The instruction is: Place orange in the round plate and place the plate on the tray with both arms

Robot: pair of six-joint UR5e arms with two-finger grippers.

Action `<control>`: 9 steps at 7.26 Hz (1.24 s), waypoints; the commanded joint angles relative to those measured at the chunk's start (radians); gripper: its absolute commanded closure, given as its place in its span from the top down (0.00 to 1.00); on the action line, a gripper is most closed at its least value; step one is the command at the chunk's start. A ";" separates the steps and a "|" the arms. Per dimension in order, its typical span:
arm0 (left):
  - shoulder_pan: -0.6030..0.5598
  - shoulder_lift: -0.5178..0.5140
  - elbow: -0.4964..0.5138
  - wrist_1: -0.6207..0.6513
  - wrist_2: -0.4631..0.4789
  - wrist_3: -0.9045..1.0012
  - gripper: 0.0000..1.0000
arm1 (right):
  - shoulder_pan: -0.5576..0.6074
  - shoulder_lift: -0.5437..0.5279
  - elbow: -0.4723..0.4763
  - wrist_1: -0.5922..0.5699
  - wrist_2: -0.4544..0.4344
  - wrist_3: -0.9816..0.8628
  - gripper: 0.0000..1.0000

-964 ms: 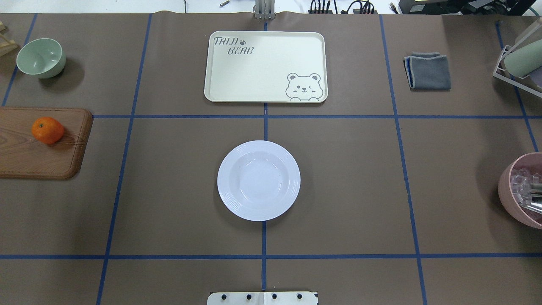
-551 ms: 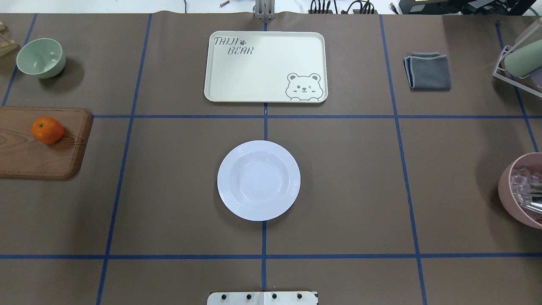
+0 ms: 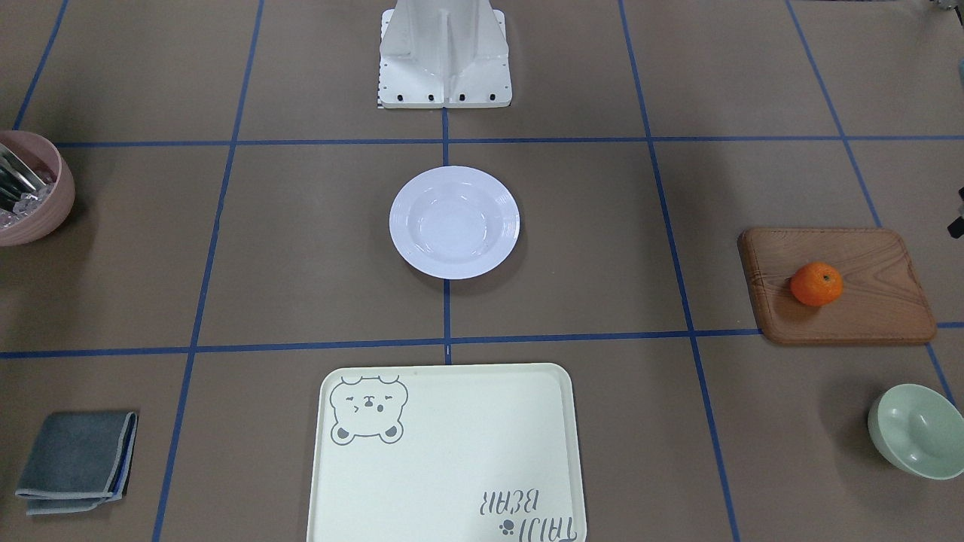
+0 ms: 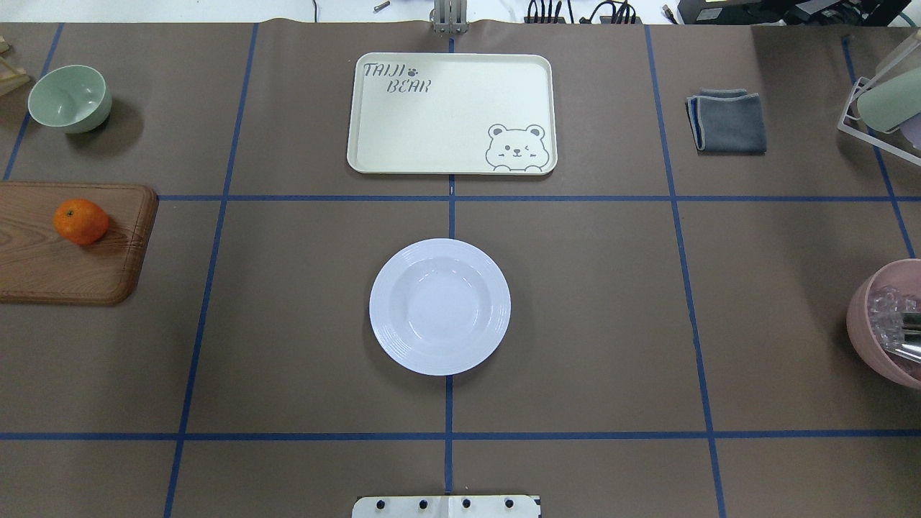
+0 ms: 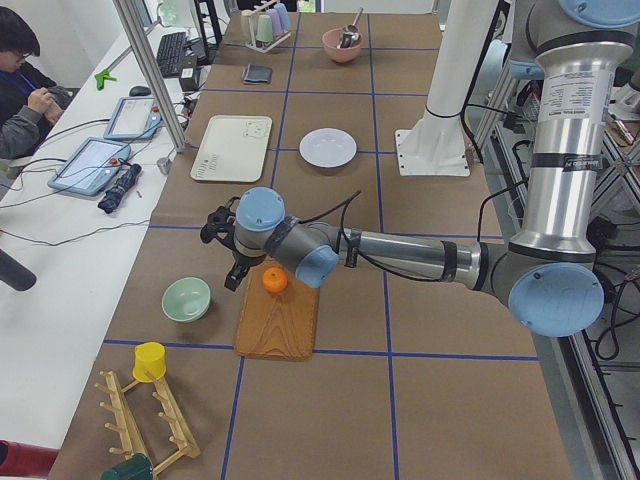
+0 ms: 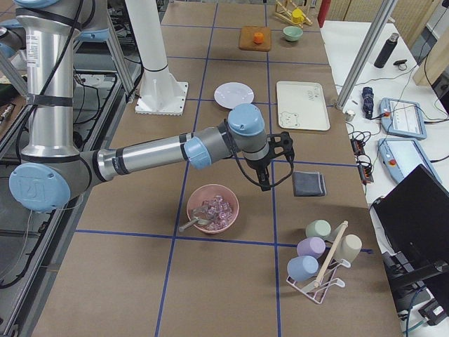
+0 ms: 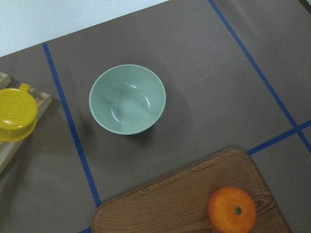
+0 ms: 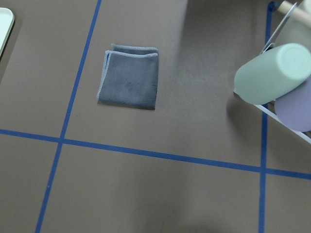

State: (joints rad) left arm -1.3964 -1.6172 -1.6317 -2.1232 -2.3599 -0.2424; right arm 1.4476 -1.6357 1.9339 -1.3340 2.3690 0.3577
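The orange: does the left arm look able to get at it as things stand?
Probably yes. The left end effector hangs well above the level of the orange on the wooden board, with nothing lying between them.

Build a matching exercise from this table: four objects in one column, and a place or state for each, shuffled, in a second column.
Things:
1. orange
2. round plate
3. tray
4. pink bowl

Places or states:
A. empty, between the tray and the robot's base
B. holds clear cubes and a metal utensil
C. on the wooden board
D. printed with a bear face, nothing on it

Pairs: 1-C, 2-A, 3-D, 4-B.
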 commanded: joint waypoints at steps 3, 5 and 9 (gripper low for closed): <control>0.273 -0.001 -0.013 -0.029 0.215 -0.253 0.99 | -0.314 0.004 0.132 0.003 -0.221 0.378 1.00; 0.327 0.000 0.018 -0.034 0.229 -0.253 0.99 | -0.351 0.002 0.132 0.028 -0.226 0.380 1.00; 0.364 -0.039 0.139 -0.107 0.260 -0.256 0.98 | -0.369 0.004 0.132 0.030 -0.224 0.380 1.00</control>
State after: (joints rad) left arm -1.0389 -1.6399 -1.5208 -2.2216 -2.1015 -0.4972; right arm 1.0815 -1.6329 2.0662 -1.3043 2.1446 0.7377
